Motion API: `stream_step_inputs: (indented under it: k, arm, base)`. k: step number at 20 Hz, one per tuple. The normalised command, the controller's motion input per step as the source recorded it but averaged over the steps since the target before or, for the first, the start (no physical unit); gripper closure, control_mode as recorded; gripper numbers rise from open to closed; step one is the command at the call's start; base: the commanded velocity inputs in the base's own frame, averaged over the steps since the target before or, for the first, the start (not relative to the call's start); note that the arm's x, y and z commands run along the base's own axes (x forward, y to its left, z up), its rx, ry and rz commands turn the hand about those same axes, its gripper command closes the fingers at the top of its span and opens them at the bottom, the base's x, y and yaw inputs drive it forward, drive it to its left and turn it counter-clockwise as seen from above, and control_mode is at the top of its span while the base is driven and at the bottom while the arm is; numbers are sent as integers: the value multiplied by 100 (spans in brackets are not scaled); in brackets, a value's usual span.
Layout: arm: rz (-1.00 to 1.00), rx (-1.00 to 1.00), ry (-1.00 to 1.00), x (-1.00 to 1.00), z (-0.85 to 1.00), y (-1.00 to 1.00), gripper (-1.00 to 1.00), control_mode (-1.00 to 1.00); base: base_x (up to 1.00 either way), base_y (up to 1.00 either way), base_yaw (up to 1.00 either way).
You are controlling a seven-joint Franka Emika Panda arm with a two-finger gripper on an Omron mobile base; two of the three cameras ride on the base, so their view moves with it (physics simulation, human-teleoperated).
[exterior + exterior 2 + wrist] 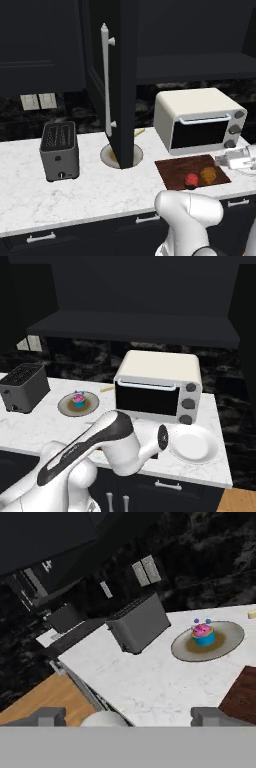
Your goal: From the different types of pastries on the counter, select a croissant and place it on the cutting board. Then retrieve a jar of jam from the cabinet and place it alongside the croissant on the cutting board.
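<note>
Open black cabinet (122, 75) door upper centre in left base view. Marble-veined counter (30, 185). Flat reddish cutting board (172, 172) lower right, bearing lumpy croissant (208, 174) beside red-topped jar of jam (190, 180). Gripper (132, 716) fingertips spread, empty.

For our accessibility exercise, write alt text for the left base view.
A red-topped jar of jam and a croissant sit side by side on the cutting board before a toaster oven. The cabinet door hangs open beside a toaster.
</note>
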Motion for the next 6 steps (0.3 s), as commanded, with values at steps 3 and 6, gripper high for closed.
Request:
stream_step_inputs:
  k: [3,6]
  arm:
    - [-24,-9,61,-63,22,14,-100,-100]
    - [-24,-11,52,-95,-5,12,-100,-100]
  base:
    - [0,0,0]
    - [0,0,0]
